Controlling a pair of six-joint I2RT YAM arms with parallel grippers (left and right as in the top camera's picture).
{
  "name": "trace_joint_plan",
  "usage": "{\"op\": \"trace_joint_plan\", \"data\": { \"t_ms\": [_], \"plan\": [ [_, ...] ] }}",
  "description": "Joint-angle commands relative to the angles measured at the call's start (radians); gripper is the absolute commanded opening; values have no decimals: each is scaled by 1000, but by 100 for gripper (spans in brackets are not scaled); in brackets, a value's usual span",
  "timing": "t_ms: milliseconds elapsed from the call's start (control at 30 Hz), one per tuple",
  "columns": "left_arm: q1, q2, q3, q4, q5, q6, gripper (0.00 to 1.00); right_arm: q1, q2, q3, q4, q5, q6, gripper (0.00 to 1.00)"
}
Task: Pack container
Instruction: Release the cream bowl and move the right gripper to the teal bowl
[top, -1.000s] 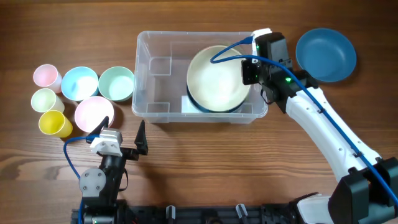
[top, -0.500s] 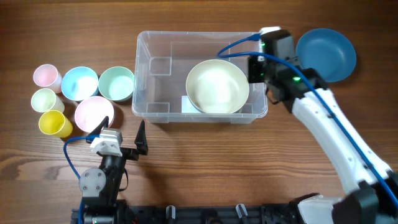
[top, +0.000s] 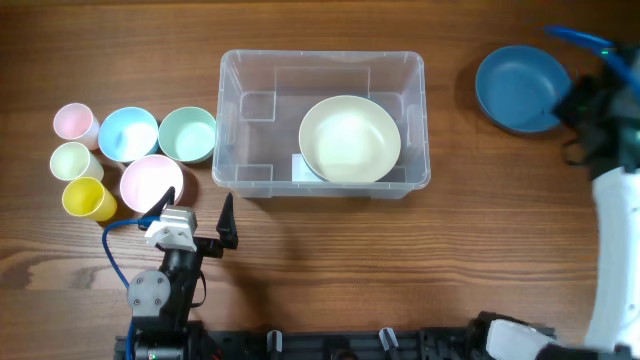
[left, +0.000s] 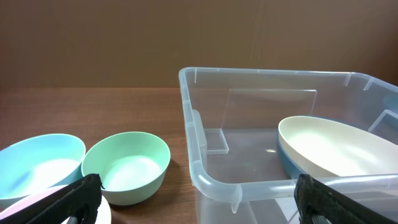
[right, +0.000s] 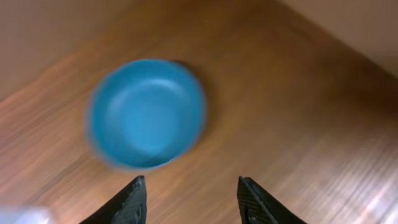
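The clear plastic container (top: 250, 100) stands mid-table and holds a cream bowl (top: 350, 138) stacked on a darker bowl; both show in the left wrist view, container (left: 211, 180) and cream bowl (left: 336, 146). A blue bowl (top: 520, 88) sits on the table at the far right, seen blurred in the right wrist view (right: 148, 113). My right gripper (right: 193, 199) is open and empty, above the table just right of the blue bowl. My left gripper (top: 200, 215) is open and empty at the front left, in front of the container.
Left of the container stand a green bowl (top: 187, 134), a light blue bowl (top: 128, 133), a pink bowl (top: 151, 181), and small pink (top: 75, 122), pale green (top: 73, 160) and yellow (top: 88, 198) cups. Bare wood lies in front and to the right.
My right gripper let go of the cream bowl, which now lies in the container, then rose out and swung right to beside the blue bowl. The left arm has not moved.
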Motion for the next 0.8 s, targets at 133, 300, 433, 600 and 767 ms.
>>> {"op": "trace_joint_plan", "data": {
  "t_ms": [133, 300, 433, 600, 767],
  "plan": [
    [3, -5, -10, 3, 12, 16, 100, -231, 230, 5, 55, -368, 29, 55],
    [3, -5, -10, 3, 12, 16, 100, -198, 412, 5, 109, -366, 48, 57],
    [3, -5, -10, 3, 12, 16, 100, -161, 498, 5, 172, -364, 58, 58],
    [3, -5, -10, 3, 12, 16, 100, -148, 536, 5, 219, -364, 109, 58],
    [3, -5, -10, 3, 12, 16, 100, -148, 567, 4, 238, -306, 148, 58]
  ]
}}
